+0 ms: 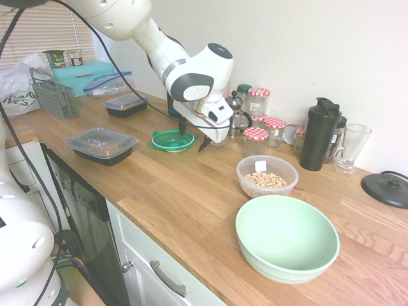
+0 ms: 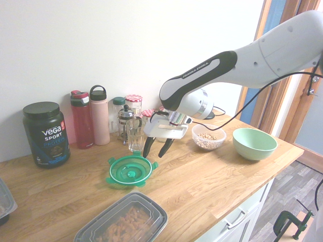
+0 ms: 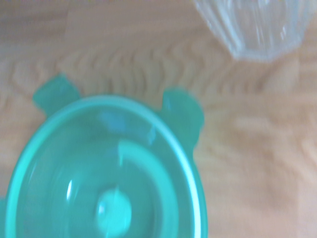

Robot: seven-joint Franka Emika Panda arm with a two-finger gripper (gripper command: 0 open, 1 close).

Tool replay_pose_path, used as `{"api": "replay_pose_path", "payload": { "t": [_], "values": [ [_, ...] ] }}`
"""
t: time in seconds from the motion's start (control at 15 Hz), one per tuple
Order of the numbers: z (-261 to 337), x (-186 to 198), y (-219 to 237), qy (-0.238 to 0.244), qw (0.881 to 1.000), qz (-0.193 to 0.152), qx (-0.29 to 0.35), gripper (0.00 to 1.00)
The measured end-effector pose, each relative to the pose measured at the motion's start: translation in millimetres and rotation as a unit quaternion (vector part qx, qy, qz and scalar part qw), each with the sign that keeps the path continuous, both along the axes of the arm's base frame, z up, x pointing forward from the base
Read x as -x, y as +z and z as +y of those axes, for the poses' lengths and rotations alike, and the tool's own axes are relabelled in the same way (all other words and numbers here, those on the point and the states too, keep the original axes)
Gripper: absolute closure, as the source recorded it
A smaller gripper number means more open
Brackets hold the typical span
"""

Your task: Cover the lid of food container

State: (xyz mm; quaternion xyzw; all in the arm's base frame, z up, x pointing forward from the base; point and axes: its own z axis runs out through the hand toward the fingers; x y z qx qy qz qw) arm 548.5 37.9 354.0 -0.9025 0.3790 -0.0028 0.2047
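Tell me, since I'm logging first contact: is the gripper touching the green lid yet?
Apart. The second exterior view shows the open gripper hanging above the countertop, beside the lid, with wood visible between.

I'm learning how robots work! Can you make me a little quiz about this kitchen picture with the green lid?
1. True or false: the lid is already on the food container.
2. The gripper is: A) open above the counter near the lid, B) shut on the lid, C) inside the mint-green bowl.
3. What is inside the food container?

Key:
1. False. The lid lies flat on the wooden counter, apart from the container.
2. A. Its fingers are spread and hold nothing.
3. Cereal rings.
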Motion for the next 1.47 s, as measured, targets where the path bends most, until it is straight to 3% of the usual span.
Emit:
{"api": "replay_pose_path", "payload": {
  "t": [0.47,0.73,0.8,1.47],
  "values": [
    [5.6,-19.8,-25.7,-0.023,0.998,0.011,-0.063,0.0],
    [13.5,-14.2,-35.2,0.005,0.991,0.011,-0.133,0.0],
    [15.4,-12.3,-37.7,0.011,0.989,0.017,-0.147,1.0],
    [-4.4,-6.1,-45.3,0.008,0.986,0.032,-0.162,1.0]
  ]
}}
